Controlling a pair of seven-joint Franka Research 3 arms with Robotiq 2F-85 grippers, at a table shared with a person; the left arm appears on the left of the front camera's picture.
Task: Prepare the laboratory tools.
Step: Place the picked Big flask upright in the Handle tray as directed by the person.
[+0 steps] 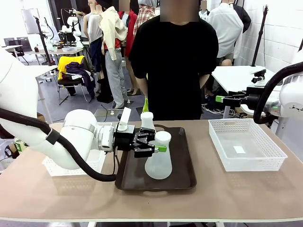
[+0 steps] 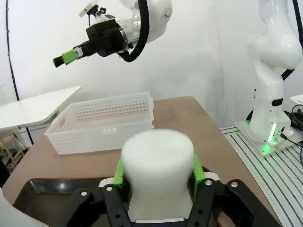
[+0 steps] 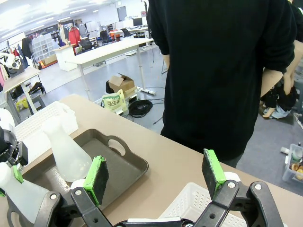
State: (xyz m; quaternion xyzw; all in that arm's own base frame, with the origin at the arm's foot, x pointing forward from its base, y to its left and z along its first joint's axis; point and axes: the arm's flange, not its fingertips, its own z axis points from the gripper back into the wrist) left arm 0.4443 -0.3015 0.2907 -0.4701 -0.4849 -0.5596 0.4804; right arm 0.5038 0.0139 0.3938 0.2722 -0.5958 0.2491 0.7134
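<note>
I take the dark brown tray (image 1: 185, 176) at the middle of the counter (image 1: 246, 194) as my landmark. It is a shallow, smooth, rounded-corner tray with a cut-out handle at its far end, and both flasks stand upright in it. The near flask (image 1: 159, 161) is frosted, translucent white, with a wide conical body and a short cylindrical neck; the far flask (image 1: 147, 121) has the same shape and stands toward the tray's far left corner.

My left pincer (image 1: 157, 144) reaches in from the tray's left side, level with the near flask's neck. In the left wrist view its green pads (image 2: 198, 171) sit on both sides of the neck (image 2: 158, 165), seemingly touching it, though I cannot tell whether they grip it firmly.

To the right of the tray, well apart from it, is a white mesh basket (image 1: 272, 158), rectangular with perforated plastic walls; only a small white patch shows on its floor. Another white mesh basket (image 1: 97, 163) lies left of the tray, mostly hidden by my left arm.

My right pincer (image 3: 156, 177) hangs above the right basket with its fingers spread wide, holding nothing.
</note>
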